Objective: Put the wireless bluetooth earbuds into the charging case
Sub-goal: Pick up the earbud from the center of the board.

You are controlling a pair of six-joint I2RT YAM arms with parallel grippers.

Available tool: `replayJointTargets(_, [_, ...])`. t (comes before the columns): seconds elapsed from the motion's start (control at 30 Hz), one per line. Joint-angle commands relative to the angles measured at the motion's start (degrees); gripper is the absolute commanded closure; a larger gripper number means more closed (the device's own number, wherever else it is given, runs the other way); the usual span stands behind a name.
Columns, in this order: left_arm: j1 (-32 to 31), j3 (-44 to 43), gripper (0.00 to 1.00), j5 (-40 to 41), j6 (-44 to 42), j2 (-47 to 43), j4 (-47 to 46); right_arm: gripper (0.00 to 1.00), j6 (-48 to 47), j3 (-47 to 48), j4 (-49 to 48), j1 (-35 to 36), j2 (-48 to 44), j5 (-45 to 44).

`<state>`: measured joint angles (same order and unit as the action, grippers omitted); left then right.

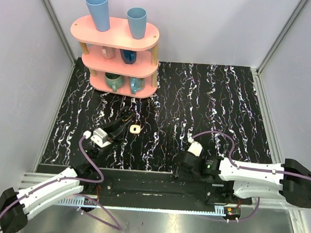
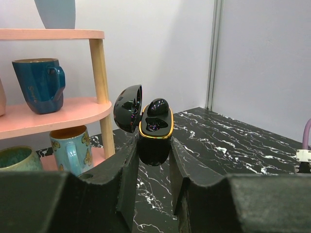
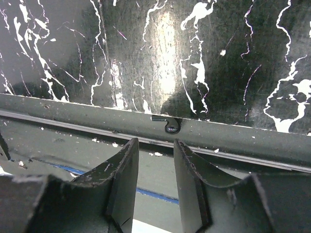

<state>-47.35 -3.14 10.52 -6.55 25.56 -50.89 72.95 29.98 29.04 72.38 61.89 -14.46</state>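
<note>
The charging case is glossy black with a gold rim, and its lid stands open to the left. My left gripper is shut on the case's lower body and holds it upright above the table. One black earbud sits in the far socket, while the near socket shows empty. From above, the left gripper holds the case left of centre. My right gripper is open and empty over the table's near edge. A small glossy black stemmed piece, possibly the other earbud, lies at that edge.
A pink shelf with mugs and two blue cups stands at the back left. A small cream-white piece with a dark centre lies on the black marbled table just right of the left fingers. Grey walls close in three sides.
</note>
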Motion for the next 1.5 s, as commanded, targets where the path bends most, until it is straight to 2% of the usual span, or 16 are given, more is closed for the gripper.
replayJointTargets(0.0, [0.16,0.85,1.0,-0.24,0.66,0.81,-3.07,0.59,0.7,0.52,-1.79,0.39,1.74,-1.28])
replayJointTargets(0.2, [0.16,1.11,1.0,-0.24,1.1,1.07,-3.6,0.62,0.18,-0.97,-2.14,0.39,2.71,-0.92])
replayJointTargets(0.5, [0.07,1.38,1.0,0.02,1.45,1.51,-3.95,0.61,-1.4,-3.17,-4.86,0.31,3.59,-0.4])
replayJointTargets(0.97, [0.16,1.47,1.0,-0.15,1.63,2.47,-4.92,0.62,-4.21,-1.41,-7.5,0.31,8.86,0.31])
replayJointTargets(1.03, [0.16,1.47,1.0,-0.24,1.62,2.48,-5.0,0.64,-4.48,-1.32,-7.85,0.31,9.13,0.57])
replayJointTargets(1.37, [0.07,1.64,1.0,-0.07,1.8,1.42,-4.21,0.64,-4.75,-0.89,-7.86,0.31,10.01,2.33])
replayJointTargets(1.47, [0.16,1.82,1.0,0.11,1.71,1.51,-4.39,0.69,-5.44,-0.8,-8.38,0.31,10.18,2.5])
